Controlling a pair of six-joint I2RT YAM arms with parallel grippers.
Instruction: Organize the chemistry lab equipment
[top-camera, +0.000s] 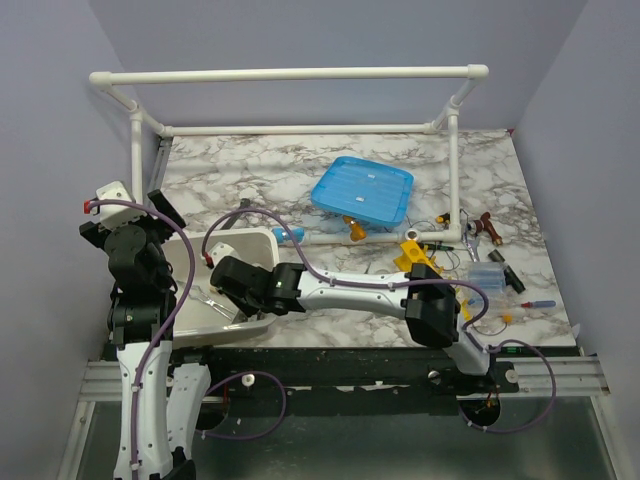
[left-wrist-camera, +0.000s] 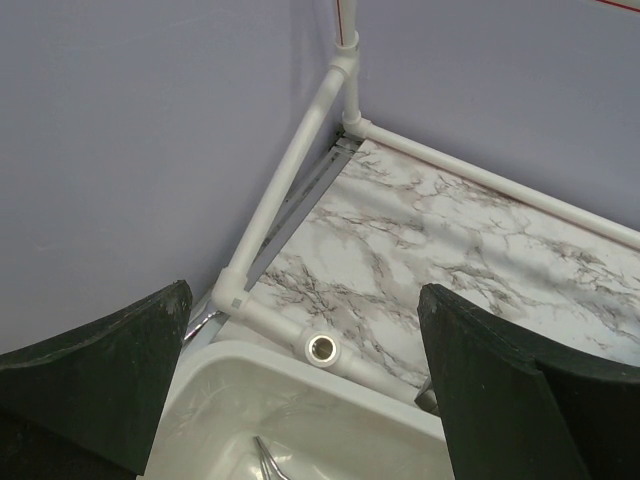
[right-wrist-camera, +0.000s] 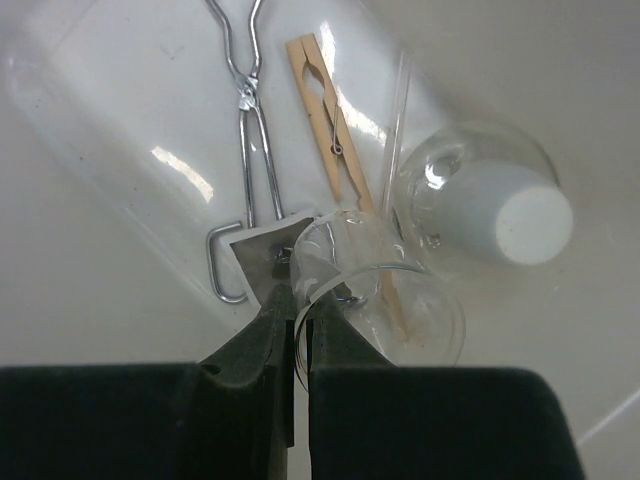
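Note:
In the right wrist view my right gripper (right-wrist-camera: 300, 300) is shut on the rim of a small clear glass beaker (right-wrist-camera: 400, 290), held tilted inside the white tub (right-wrist-camera: 90, 300). On the tub floor below lie metal scissor tongs (right-wrist-camera: 248, 130), a wooden peg (right-wrist-camera: 325, 110) and a clear glass flask (right-wrist-camera: 480, 210) with a white stopper. In the top view the right gripper (top-camera: 215, 283) reaches into the tub (top-camera: 250, 235). My left gripper (top-camera: 165, 210) is open and empty above the tub's far left corner (left-wrist-camera: 330, 385). The tongs' tip (left-wrist-camera: 268, 460) shows in the left wrist view.
A flat blue lid (top-camera: 362, 190) lies mid-table. A yellow rack piece (top-camera: 410, 255) and several small loose items (top-camera: 490, 275) are scattered at the right. A white pipe frame (top-camera: 300, 75) surrounds the back of the table; its lower pipe (left-wrist-camera: 322, 348) runs just behind the tub.

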